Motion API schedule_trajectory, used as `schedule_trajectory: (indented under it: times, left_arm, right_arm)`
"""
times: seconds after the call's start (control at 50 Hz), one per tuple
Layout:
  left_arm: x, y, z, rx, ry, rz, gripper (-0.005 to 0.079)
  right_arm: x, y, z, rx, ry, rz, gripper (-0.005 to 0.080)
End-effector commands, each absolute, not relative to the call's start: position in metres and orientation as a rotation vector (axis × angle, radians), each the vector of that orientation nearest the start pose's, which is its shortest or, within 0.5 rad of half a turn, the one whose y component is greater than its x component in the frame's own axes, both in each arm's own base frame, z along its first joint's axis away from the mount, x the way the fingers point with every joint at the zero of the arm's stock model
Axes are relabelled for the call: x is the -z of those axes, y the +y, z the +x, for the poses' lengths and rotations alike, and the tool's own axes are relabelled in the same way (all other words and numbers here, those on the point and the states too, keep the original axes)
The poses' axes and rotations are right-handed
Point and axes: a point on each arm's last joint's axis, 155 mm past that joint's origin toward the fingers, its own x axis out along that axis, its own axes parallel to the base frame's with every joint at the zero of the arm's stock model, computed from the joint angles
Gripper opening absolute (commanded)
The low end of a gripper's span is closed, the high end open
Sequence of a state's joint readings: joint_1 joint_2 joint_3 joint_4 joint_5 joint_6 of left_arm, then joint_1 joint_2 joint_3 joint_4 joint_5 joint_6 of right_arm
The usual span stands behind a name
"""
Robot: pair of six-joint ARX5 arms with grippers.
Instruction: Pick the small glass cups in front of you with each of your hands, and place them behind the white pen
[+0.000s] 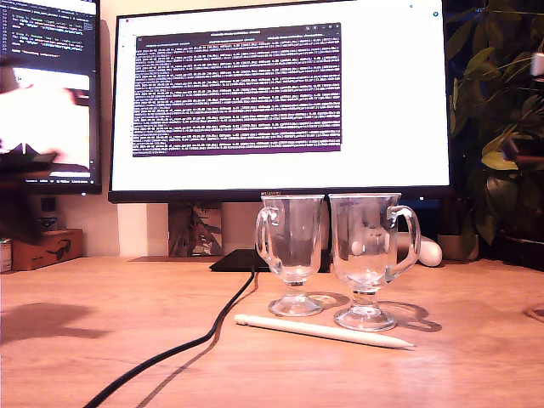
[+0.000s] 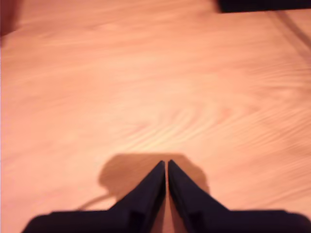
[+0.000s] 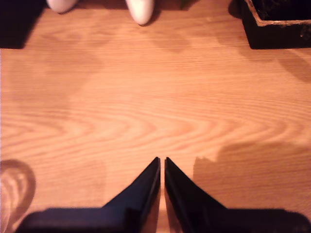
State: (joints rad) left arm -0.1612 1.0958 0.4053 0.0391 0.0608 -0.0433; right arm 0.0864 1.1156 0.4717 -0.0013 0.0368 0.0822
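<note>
The white pen (image 1: 323, 331) serves as the landmark: it lies flat on the wooden desk (image 1: 102, 357), its tapered tip toward the exterior view's right. Directly behind it stand the 2 small glass cups, both upright on their round feet. The first cup (image 1: 292, 246) stands behind the pen's blunt end, its loop handle toward the exterior view's left. The second cup (image 1: 367, 255) stands behind the pen's middle, its handle toward the exterior view's right, its foot just beside the pen. The 2 cups are close together; whether their bowls touch cannot be told.

A black cable (image 1: 183, 348) runs across the desk from behind the first cup's foot, passing the pen's blunt end toward the exterior view's lower left. Behind the cups, farther from the pen, a large monitor (image 1: 280, 98) shows a text window.

The first gripper (image 2: 166, 165) hangs over bare wood, its 2 pointed jaws pressed together with only a thin slit between them and nothing held. The second gripper (image 3: 162, 161) is likewise closed on nothing above the desk. A blurred dark shape at the exterior view's left edge, well apart from the pen, may be an arm; which one cannot be told.
</note>
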Motion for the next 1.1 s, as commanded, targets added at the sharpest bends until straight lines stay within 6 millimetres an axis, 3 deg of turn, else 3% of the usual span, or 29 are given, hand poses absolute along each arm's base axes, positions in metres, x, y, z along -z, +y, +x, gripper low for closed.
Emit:
schedule_trajectory:
  times: [0.0, 0.26, 0.4, 0.56, 0.78, 1.08]
  left_arm:
    - [-0.07, -0.056, 0.316, 0.182, 0.647, -0.018, -0.0021]
    - [-0.06, -0.029, 0.312, 0.102, 0.624, -0.044, -0.0021]
    - [-0.049, -0.014, 0.305, 0.055, 0.623, -0.061, -0.0021]
    - [-0.044, -0.011, 0.299, 0.069, 0.594, -0.062, -0.0021]
    - [-0.055, -0.017, 0.295, 0.101, 0.528, -0.068, -0.0021]
    - [-0.066, -0.028, 0.295, 0.161, 0.473, -0.078, -0.0021]
  right_arm:
    - [-0.084, 0.019, 0.332, -0.009, 0.633, 0.061, -0.0011]
    - [-0.066, 0.0, 0.321, 0.052, 0.632, 0.058, -0.0011]
    - [-0.067, -0.013, 0.315, 0.084, 0.611, 0.047, -0.0011]
    - [-0.086, -0.015, 0.31, 0.064, 0.531, 0.031, -0.0011]
    - [-0.119, -0.014, 0.302, 0.061, 0.387, 0.032, -0.0011]
    - [-0.135, -0.012, 0.283, 0.052, 0.279, 0.04, -0.0011]
